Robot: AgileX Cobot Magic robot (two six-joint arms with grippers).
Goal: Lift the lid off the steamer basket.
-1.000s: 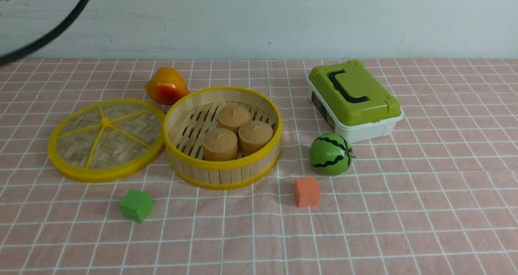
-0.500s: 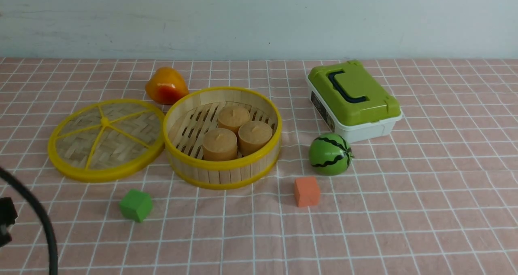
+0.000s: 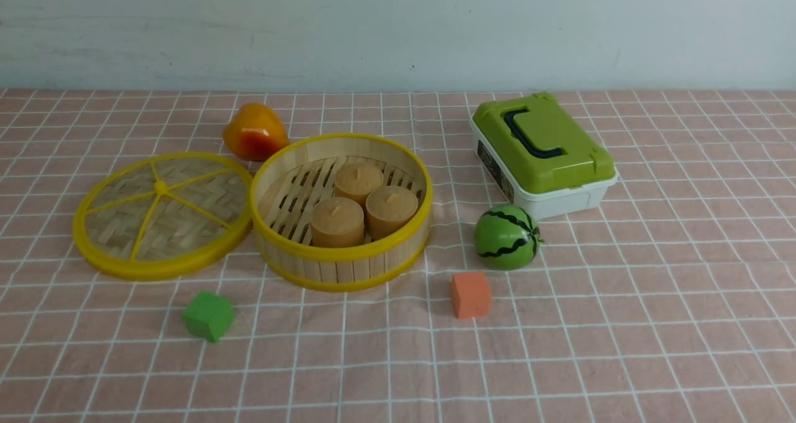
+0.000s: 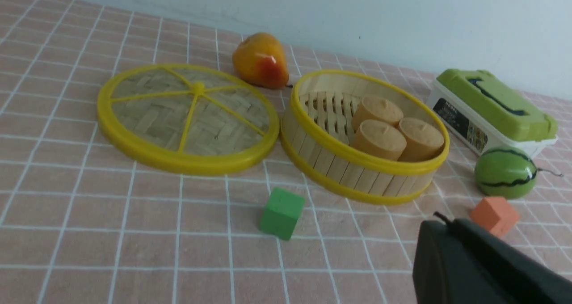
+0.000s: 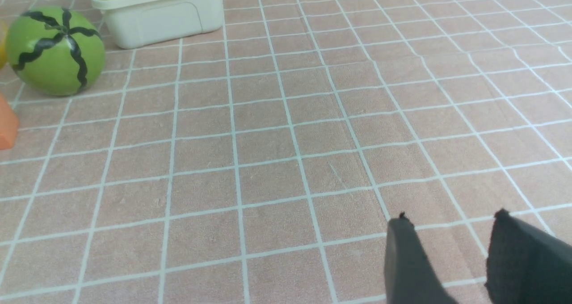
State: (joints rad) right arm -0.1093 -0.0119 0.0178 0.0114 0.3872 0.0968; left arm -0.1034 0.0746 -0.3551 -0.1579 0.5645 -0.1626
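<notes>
**A:** Chg vs a sec ago?

**B:** Black cable at front view's 8 o'clock edge is gone now; table items unmoved. Flat round woven-bamboo lid w/ yellow rim + spokes [image 3: 163, 214] lies flat on the pink checked cloth [image 3: 622, 323], at 9 o'clock of the round bamboo-slat steamer basket w/ yellow rims [image 3: 341, 258]. Rims touching or nrly so. Basket open, three tan cylinders [image 3: 337, 222] showing. Judged: lid is off, task done, L arm backed away.

**A:** Pincers?

**B:** Left gripper [image 4: 447, 232]: jaws closed tight, nothing in them. Right gripper [image 5: 451, 214]: fingers apart, empty, over bare cloth.

**A:** Surroundings, obstacles?

**B:** Re basket:
- orange-yellow toy pear [image 3: 255, 132] at 11
- small green cube [image 3: 209, 315] at 7
- small orange cube [image 3: 471, 294] at 4
- striped green toy watermelon [image 3: 507, 237] at 3
- white plastic box w/ green top [image 3: 544, 155] at 2

Nothing sits on the lid or hems it in.
</notes>
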